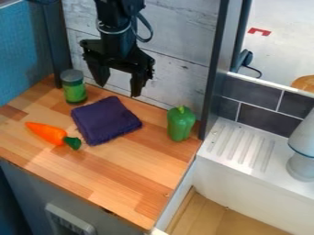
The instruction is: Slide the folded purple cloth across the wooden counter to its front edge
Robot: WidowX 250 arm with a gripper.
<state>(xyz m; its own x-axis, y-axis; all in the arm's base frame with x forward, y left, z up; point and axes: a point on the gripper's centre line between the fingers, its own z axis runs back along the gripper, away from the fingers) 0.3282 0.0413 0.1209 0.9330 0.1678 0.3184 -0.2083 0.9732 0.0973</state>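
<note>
Claw (118, 90): upper middle-left, fingers spread, nothing between; raised, apparently clear of everything below.
Purple cloth (105, 120): left of centre, nearest the claw, folded flat, probably for compactness.
Toy carrot (47, 132): far left, lying sideways, its taper likely preventing standing.
Green bell pepper (181, 124): right of centre, upright, seemingly base-supported.
Lidded jar (75, 88): upper left, upright.

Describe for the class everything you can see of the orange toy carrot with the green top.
The orange toy carrot with the green top has a plump body tapering to a blunt point and a short, dark green cap at its thick end. It looks smooth, perhaps plastic, and whole. It lies on its side on the light brown wooden counter, cap nearer the camera, beside the folded dark purple cloth. Only the counter seems to touch it.
</note>
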